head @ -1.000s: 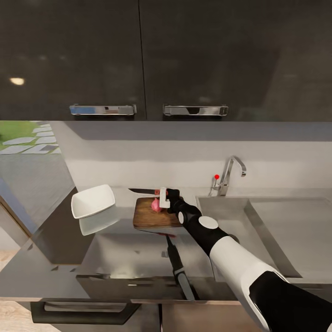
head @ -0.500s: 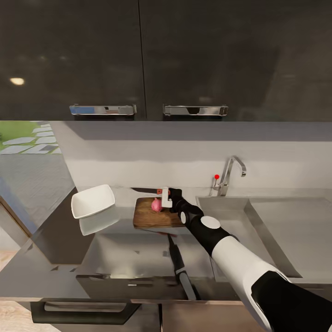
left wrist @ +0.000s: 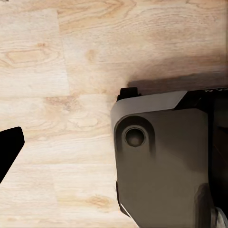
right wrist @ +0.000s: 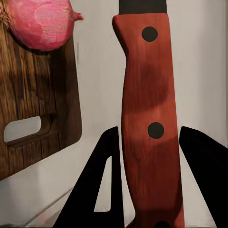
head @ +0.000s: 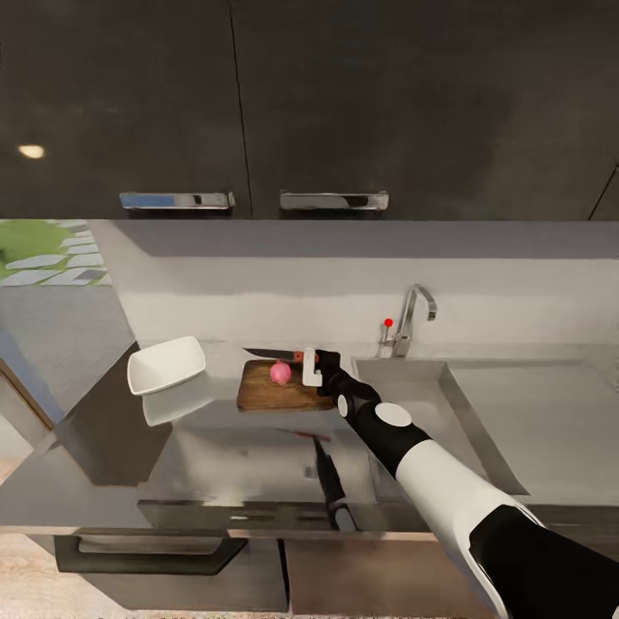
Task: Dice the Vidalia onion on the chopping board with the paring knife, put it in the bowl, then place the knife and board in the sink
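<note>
From the head view, the onion (head: 280, 372) sits on the board (head: 284, 389), the knife (head: 277, 354) just behind. Right wrist view: fingers (right wrist: 99, 190) straddle the red handle, apparently not yet clamped; close squarely, mid-handle. Left fingers: cannot tell.

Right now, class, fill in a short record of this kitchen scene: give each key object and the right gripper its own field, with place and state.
onion: whole, pink, on the chopping board
chopping board: dark wood, on the countertop between bowl and sink
paring knife: red handle between the right gripper's fingers, blade pointing toward the bowl side
right gripper: at the board's far right corner; grip contact cannot be judged
bowl: white, looks empty, left of the board
sink: grey basin, right of the board
</note>
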You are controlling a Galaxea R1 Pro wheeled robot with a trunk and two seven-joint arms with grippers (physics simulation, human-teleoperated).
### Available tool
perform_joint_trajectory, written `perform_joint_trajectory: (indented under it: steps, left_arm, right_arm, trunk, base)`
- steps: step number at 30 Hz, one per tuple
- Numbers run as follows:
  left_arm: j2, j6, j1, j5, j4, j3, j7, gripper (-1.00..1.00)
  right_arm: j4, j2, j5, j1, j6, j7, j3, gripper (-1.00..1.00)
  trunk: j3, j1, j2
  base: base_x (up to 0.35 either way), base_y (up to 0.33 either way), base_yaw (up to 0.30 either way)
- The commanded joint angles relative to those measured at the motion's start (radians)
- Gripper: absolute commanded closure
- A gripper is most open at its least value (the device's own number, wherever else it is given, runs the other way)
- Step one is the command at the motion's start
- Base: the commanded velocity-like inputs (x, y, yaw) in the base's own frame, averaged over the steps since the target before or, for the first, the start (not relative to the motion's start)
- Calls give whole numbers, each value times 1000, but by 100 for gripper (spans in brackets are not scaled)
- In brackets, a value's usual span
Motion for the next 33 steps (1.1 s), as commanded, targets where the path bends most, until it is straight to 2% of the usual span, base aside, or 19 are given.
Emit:
perform_joint_trajectory:
  steps: [1,33]
  left_arm:
    - [-1,0,-1,9,2,-8,2,-100]
    - [-1,0,-1,9,2,-8,2,-100]
  right_arm:
    - [-2,-1,8,-1,6,2,3,100]
    - [9,-1,5,-1,7,-24,4,100]
  trunk:
    - [-2,0,-2]
    - [-2,0,-2]
  base:
    - [-57,-61,0]
    - [-3,-4,0]
